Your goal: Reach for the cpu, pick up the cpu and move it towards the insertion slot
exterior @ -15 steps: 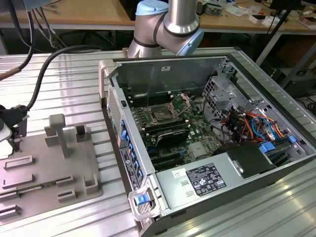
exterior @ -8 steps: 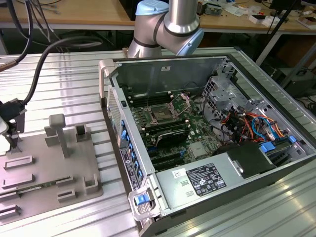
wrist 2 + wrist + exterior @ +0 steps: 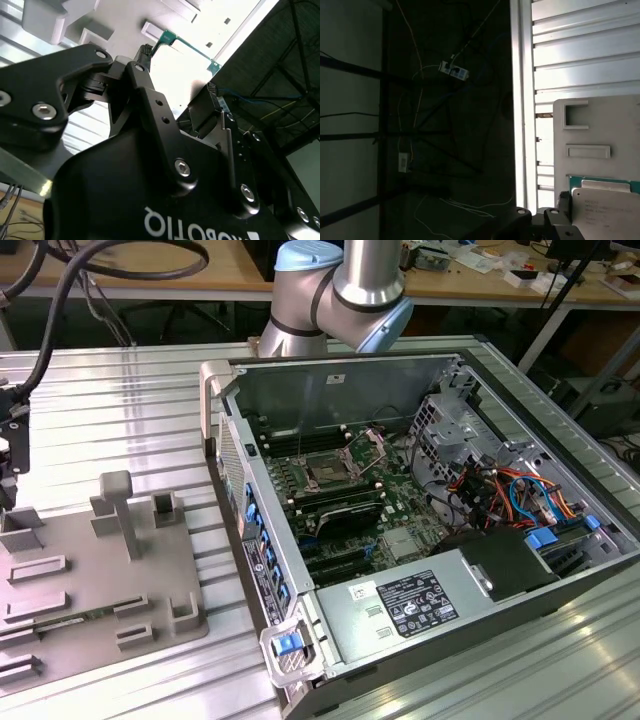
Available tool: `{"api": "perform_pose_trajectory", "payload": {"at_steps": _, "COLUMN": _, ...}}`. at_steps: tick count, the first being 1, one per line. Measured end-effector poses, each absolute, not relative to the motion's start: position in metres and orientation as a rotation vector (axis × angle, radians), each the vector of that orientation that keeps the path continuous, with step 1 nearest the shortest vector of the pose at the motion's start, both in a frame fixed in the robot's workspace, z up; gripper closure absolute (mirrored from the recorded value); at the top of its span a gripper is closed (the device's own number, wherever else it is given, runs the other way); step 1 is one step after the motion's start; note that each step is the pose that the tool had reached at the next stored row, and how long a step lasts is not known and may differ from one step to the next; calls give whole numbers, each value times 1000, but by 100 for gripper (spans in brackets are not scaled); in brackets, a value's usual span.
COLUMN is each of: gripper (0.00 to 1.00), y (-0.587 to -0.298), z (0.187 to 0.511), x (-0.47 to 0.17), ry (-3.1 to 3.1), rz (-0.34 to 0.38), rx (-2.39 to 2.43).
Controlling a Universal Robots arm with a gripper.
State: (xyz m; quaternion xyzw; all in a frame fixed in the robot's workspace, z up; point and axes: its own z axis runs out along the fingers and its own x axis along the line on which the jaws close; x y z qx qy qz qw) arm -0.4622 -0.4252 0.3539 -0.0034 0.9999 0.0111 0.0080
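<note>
The cpu [image 3: 607, 212], a pale silvery square with a green rim, sits between my fingers in both wrist views, above the grey fixture plate [image 3: 600, 125]. One black fingertip [image 3: 564, 201] presses against its edge. In the second wrist view my gripper [image 3: 180, 70] is shut on the cpu [image 3: 192, 50], whose top is washed out white. In the exterior view my gripper [image 3: 10, 450] hangs at the far left edge over the fixture plate [image 3: 100, 580]. The insertion slot [image 3: 328, 472], a dark square socket with a brownish centre and its metal frame raised, lies inside the open computer case, well to the exterior view's right.
The case's side wall [image 3: 250, 530] stands between the fixture plate and the motherboard. A grey power-supply box [image 3: 415, 605] fills the case's near end, and orange and blue cables [image 3: 505, 490] lie at its right. Upright holders [image 3: 115, 510] rise from the plate. The arm's lower joints stand behind the case.
</note>
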Motion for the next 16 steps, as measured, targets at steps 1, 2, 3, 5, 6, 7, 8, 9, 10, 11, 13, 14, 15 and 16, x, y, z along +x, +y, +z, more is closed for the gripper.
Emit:
{"api": "perform_pose_trajectory", "payload": {"at_steps": 1, "gripper": 45, "y": -425, "z": 359, "x": -462, "ry": 3125, "rz": 35, "rx": -10}}
{"api": "perform_pose_trajectory", "payload": {"at_steps": 2, "gripper": 45, "y": -425, "z": 363, "x": -462, "ry": 3125, "rz": 35, "rx": -10}}
{"api": "perform_pose_trajectory", "payload": {"at_steps": 3, "gripper": 45, "y": -425, "z": 365, "x": -462, "ry": 3125, "rz": 35, "rx": -10}}
{"api": "perform_pose_trajectory", "payload": {"at_steps": 5, "gripper": 45, "y": -425, "z": 369, "x": -462, "ry": 3125, "rz": 35, "rx": -10}}
{"api": "perform_pose_trajectory", "payload": {"at_steps": 6, "gripper": 45, "y": -425, "z": 371, "x": -462, "ry": 3125, "rz": 35, "rx": -10}}
{"api": "perform_pose_trajectory", "payload": {"at_steps": 7, "gripper": 45, "y": -425, "z": 373, "x": -462, "ry": 3125, "rz": 35, "rx": -10}}
{"api": "perform_pose_trajectory", "payload": {"at_steps": 8, "gripper": 45, "y": -425, "z": 375, "x": -462, "ry": 3126, "rz": 35, "rx": -10}}
{"api": "perform_pose_trajectory", "payload": {"at_steps": 9, "gripper": 45, "y": -425, "z": 378, "x": -462, "ry": 3125, "rz": 35, "rx": -10}}
{"api": "perform_pose_trajectory", "payload": {"at_steps": 10, "gripper": 45, "y": -425, "z": 378, "x": -462, "ry": 3125, "rz": 35, "rx": -10}}
{"api": "perform_pose_trajectory", "payload": {"at_steps": 11, "gripper": 45, "y": -425, "z": 378, "x": -462, "ry": 3125, "rz": 35, "rx": -10}}
{"api": "perform_pose_trajectory", "payload": {"at_steps": 13, "gripper": 45, "y": -425, "z": 378, "x": -462, "ry": 3125, "rz": 35, "rx": -10}}
{"api": "perform_pose_trajectory", "payload": {"at_steps": 14, "gripper": 45, "y": -425, "z": 378, "x": -462, "ry": 3125, "rz": 35, "rx": -10}}
{"api": "perform_pose_trajectory", "payload": {"at_steps": 15, "gripper": 45, "y": -425, "z": 379, "x": -462, "ry": 3125, "rz": 35, "rx": -10}}
{"api": "perform_pose_trajectory", "payload": {"at_steps": 16, "gripper": 45, "y": -425, "z": 379, "x": -462, "ry": 3126, "rz": 35, "rx": -11}}
